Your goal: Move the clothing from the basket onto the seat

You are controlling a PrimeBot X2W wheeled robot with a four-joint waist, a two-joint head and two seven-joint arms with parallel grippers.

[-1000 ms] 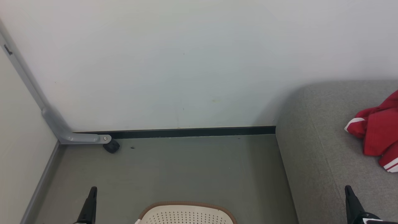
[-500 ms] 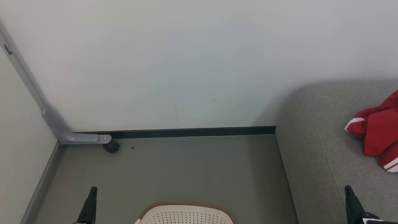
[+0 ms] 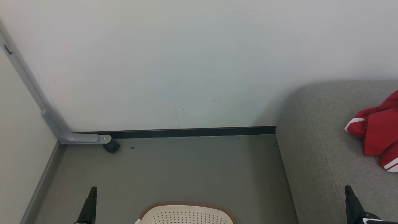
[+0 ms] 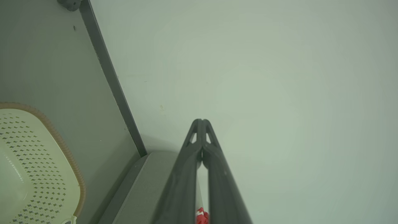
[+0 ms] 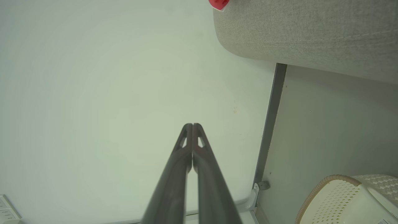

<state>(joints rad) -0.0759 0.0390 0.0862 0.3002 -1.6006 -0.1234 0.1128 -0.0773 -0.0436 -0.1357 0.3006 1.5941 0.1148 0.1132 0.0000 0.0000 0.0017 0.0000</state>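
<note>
- The basket (image 3: 186, 214) sat on the grey floor (image 3: 186, 168) at the bottom centre of the head view, with just its far rim and perforated wall in frame.
- The seat (image 3: 326, 140) took the right side, with a red garment (image 3: 377, 130) (white-striped cuffs) lying on it at the right edge.
- The left gripper (image 4: 201, 122) was closed, tips meeting, holding nothing. A red scrap (image 4: 202, 217) low between its fingers was probably that garment beyond.
- The right gripper (image 5: 192, 125) was likewise closed and empty, pointing at the white wall (image 5: 93, 93).
</note>
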